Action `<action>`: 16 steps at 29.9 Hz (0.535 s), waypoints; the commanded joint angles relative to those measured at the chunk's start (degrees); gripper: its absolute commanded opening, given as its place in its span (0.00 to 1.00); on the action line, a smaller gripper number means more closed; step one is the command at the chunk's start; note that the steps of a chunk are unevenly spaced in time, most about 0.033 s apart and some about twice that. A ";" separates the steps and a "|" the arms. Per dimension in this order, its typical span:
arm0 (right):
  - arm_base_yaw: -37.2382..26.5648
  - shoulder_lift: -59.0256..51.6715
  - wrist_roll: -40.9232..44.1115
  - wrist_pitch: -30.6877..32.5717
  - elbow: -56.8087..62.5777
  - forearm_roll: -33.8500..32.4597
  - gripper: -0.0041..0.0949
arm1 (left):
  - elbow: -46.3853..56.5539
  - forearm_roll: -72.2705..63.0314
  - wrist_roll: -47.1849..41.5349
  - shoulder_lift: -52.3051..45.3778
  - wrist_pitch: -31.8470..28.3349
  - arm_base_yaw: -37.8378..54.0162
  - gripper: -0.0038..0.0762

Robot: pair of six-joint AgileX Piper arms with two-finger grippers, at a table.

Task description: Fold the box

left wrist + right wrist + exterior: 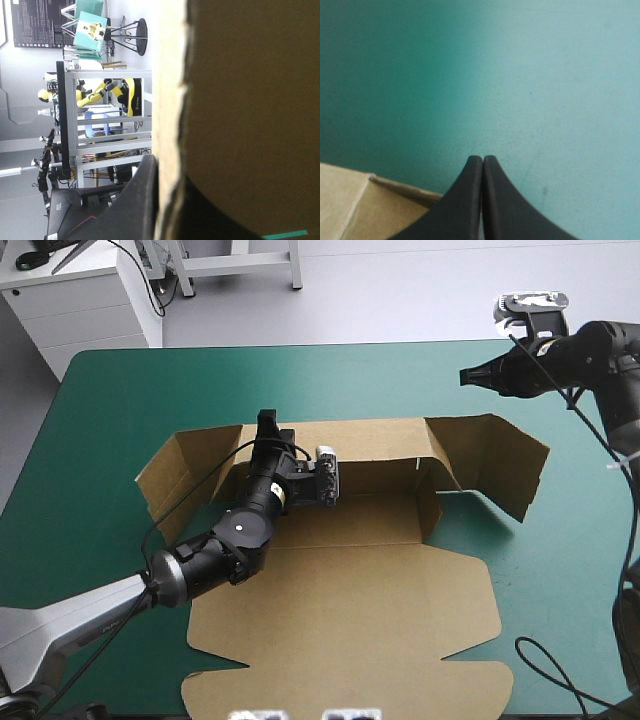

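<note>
Teal-green cloth covers the whole surface (pixel 110 410), and the brown box of flat-cut cardboard (pixel 350 610) lies on its middle, reaching close to the near edge. The big lid panel of the box rests flat on the near side. The long far wall (pixel 375 455) of the box stands up. The left side flap (pixel 175 475) is partly raised and leans outward. The right side flap (pixel 490 465) stands up at an angle.

The left gripper (pixel 268 428) comes over the floor of the box and reaches the top of the far wall near its left corner. In the left wrist view the pale cut edge of the board runs up between the 2 black fingers (pixel 140 200): 1 finger is on one face of the board and the other is on the opposite face. So this gripper is clenched on the box wall.

The right gripper (pixel 468 375) hangs above the surface near the far right corner, beyond the right side flap and apart from it. In the right wrist view its 2 fingers meet in 1 pointed arch with nothing between them, so it is closed and holds nothing. Under it is the bare teal-green cover, and a corner of the brown board shows near the base of its fingers.
</note>
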 commanded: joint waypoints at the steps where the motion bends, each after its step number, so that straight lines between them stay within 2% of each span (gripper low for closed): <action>1: -0.46 2.54 2.20 -0.52 -5.37 1.34 0.02 | -0.99 0.24 -1.37 -2.06 -0.15 -0.36 0.04; 6: 0.04 7.54 2.38 2.86 -7.27 3.87 0.02 | -0.99 0.24 -3.05 -2.06 -0.12 -0.36 0.04; 16: 2.28 9.72 0.99 10.70 -6.98 1.87 0.02 | -0.99 1.58 -4.03 -2.06 0.73 -0.36 0.04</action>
